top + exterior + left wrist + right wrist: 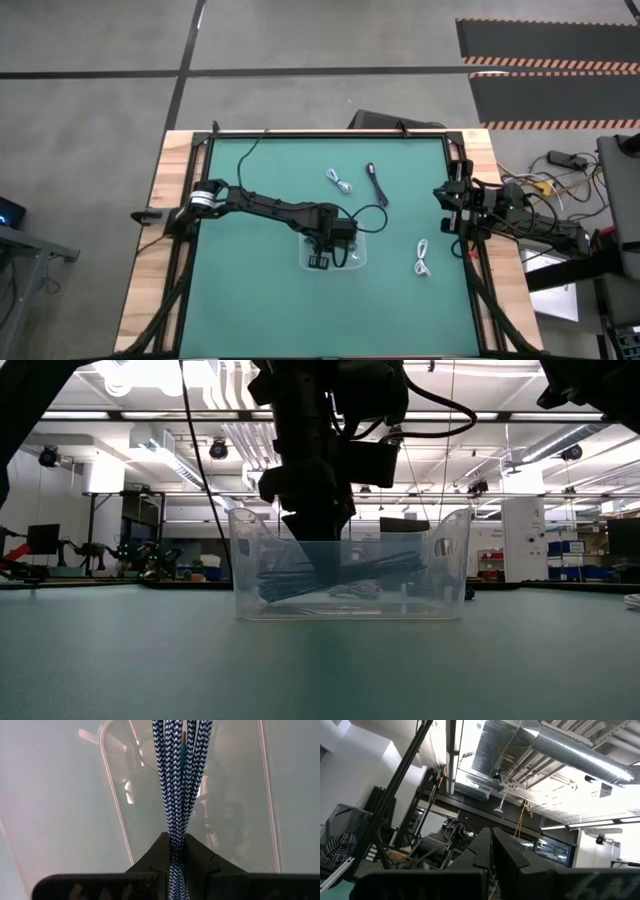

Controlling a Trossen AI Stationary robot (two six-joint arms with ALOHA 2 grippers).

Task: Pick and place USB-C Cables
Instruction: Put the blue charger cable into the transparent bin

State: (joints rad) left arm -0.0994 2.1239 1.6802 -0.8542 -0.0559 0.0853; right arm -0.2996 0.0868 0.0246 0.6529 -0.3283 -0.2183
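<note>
My left gripper [175, 844] is over the clear plastic tray [358, 256] in the middle of the table, reaching down into it [316, 528], shut on a dark blue-and-white braided cable bundle [345, 574]. My right gripper [492, 845] is shut on nothing, parked at the table's right edge [456, 200] and pointing up at the room. Three more cables lie on the green mat. A white one [340, 180] and a dark one [377, 185] are beyond the tray. Another white one [422, 258] is to the tray's right. My left gripper pinches several strands of the braided bundle [175, 822] together between its two fingers, coming from above and pointing down into the tray. The strands run on past the fingertips. In the low view the bundle spreads sideways low inside the tray walls.
The tray [448, 565] has upright clear walls around the left gripper. A black frame rail [330, 133] runs along the table's far edge, with wooden borders at the sides. A long black wire [372, 212] trails from the left arm across the mat.
</note>
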